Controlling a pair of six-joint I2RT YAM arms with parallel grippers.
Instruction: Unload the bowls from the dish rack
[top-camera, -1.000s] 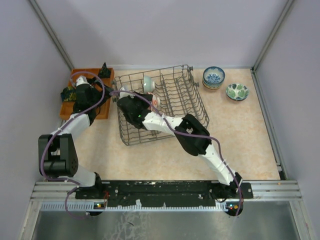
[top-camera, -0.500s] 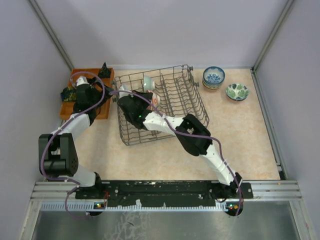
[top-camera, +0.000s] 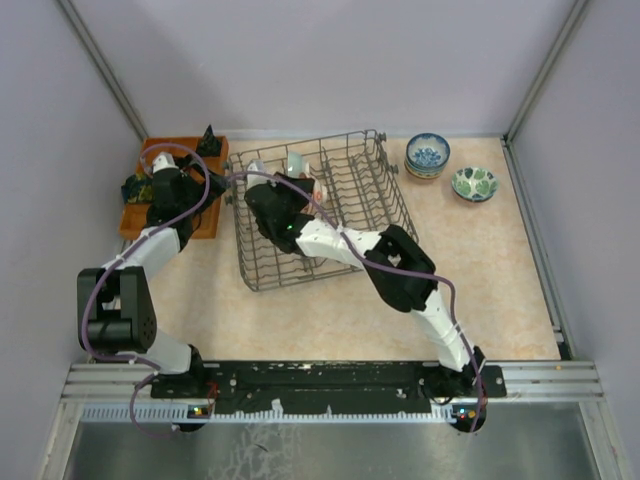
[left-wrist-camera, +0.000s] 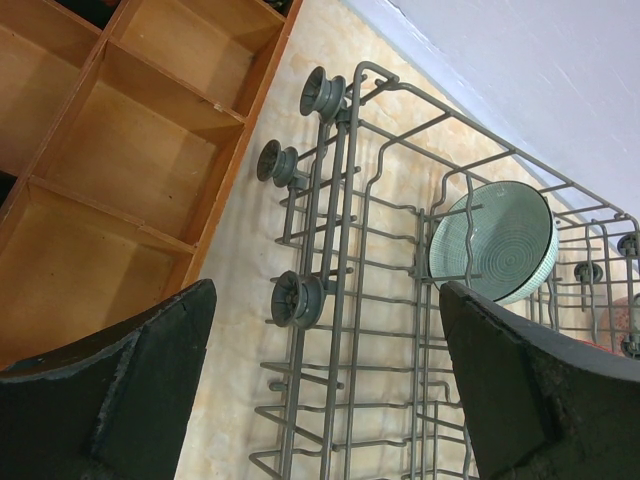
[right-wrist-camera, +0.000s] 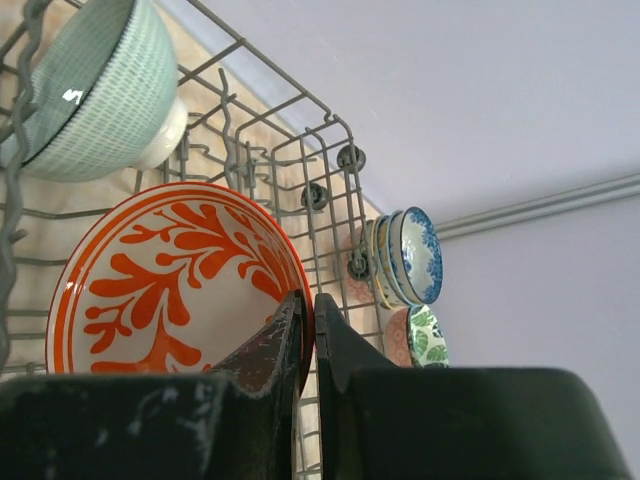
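Grey wire forms the dish rack (top-camera: 365, 195) in the top view. The right gripper (top-camera: 308, 195) reaches into its left half at a red-and-white bowl (top-camera: 317, 190), and a pale green bowl (top-camera: 297, 165) sits nearer the rack's far side. Blue-and-white bowls (top-camera: 428, 154) and a green floral bowl (top-camera: 473, 183) sit right of the rack.

Left wrist view: the left gripper (left-wrist-camera: 325, 400) gapes wide and empty at the rack's left edge, beside an orange tray (left-wrist-camera: 130, 150).

Right wrist view: the right gripper's jaws pinch the red-and-white bowl's rim; the bowl is being lifted out of the rack.
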